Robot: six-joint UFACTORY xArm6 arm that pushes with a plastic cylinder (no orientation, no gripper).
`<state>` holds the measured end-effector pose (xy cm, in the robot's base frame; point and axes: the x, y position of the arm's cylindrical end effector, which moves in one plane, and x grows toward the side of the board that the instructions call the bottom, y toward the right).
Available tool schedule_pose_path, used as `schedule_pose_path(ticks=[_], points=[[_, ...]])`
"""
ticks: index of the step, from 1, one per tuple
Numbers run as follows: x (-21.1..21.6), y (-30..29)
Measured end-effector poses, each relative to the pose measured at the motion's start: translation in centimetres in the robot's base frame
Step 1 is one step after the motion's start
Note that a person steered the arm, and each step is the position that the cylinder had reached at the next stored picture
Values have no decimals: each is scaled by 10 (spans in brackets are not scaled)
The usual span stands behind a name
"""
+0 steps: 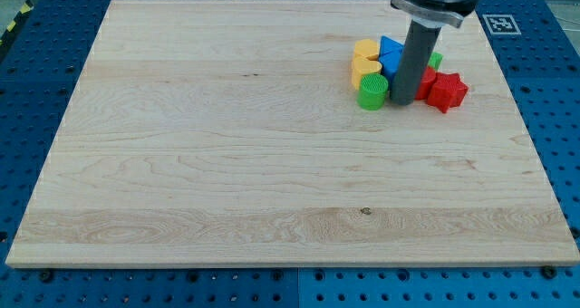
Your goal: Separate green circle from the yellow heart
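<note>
A green circle block (372, 91) lies at the view's upper right on the wooden board (227, 163). It touches the yellow heart (365, 70) just above it. Another yellow block (366, 50) sits above the heart. My tip (403, 102) rests on the board right beside the green circle, on its right side. The rod hides part of the cluster behind it.
A blue block (391, 52) sits right of the yellow blocks. A red star-like block (446, 91) and another red block (426, 80) lie right of the rod. A bit of a green block (436, 61) shows behind the rod. The board's right edge is near.
</note>
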<state>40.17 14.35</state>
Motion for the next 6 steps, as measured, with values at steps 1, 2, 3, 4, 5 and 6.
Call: schedule_pose_path(ticks=[1,2,3,4,5,6], points=[[-3,-25],[7,-62],[10,-77],[10,-102],[10,-133],[10,-155]])
